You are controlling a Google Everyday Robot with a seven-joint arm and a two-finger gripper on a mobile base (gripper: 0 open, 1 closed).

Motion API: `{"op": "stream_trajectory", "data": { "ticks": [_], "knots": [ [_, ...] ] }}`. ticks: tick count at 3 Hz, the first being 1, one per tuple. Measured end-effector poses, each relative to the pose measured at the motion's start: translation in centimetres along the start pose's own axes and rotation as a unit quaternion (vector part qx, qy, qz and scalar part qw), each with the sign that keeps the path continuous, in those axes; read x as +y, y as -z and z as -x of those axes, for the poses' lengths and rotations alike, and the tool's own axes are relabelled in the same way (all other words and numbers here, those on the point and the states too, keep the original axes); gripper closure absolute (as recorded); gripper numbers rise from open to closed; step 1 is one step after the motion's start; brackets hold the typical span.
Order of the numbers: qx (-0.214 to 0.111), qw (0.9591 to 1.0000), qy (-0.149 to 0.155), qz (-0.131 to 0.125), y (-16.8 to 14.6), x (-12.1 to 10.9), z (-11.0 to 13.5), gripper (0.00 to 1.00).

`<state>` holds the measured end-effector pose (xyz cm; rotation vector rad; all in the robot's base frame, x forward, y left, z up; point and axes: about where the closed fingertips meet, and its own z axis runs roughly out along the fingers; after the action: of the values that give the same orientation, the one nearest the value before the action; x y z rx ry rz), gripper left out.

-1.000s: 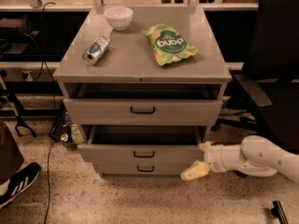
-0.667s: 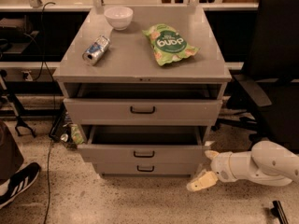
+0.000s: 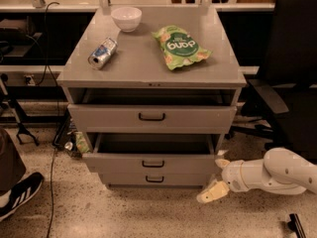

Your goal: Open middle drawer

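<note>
The middle drawer (image 3: 119,162) is a grey flat front with a small dark bar handle (image 3: 153,163). It stands pulled out, with its dark inside showing above the front. The top drawer (image 3: 151,117) is also slightly out, and the bottom drawer (image 3: 154,179) sits flush. My gripper (image 3: 217,178) is low at the right of the cabinet, just off the middle drawer's right front corner. Its cream fingers (image 3: 211,193) are spread open with nothing between them. The white arm (image 3: 277,172) reaches in from the right edge.
On the cabinet top (image 3: 143,63) lie a white bowl (image 3: 126,18), a crushed can (image 3: 102,53) and a green snack bag (image 3: 180,46). A black office chair (image 3: 290,73) stands at the right. A person's shoe (image 3: 17,195) and cables (image 3: 52,172) are on the floor at the left.
My gripper has drawn back to the right and a little lower, away from the middle drawer's right corner. The drawers have stayed as they were.
</note>
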<state>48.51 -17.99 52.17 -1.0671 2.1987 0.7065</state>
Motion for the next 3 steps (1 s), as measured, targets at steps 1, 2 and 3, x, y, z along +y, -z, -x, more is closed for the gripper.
{"op": "stream_trajectory", "data": {
  "ticks": [1, 2, 3],
  "knots": [
    [-0.009, 0.999, 0.042, 0.014, -1.7, 0.1, 1.2, 0.0],
    [-0.022, 0.9932, 0.111, 0.03, -4.4, 0.3, 2.9, 0.0],
    [-0.029, 0.9831, 0.178, 0.032, -7.8, -0.3, 4.7, 0.0]
  ]
}}
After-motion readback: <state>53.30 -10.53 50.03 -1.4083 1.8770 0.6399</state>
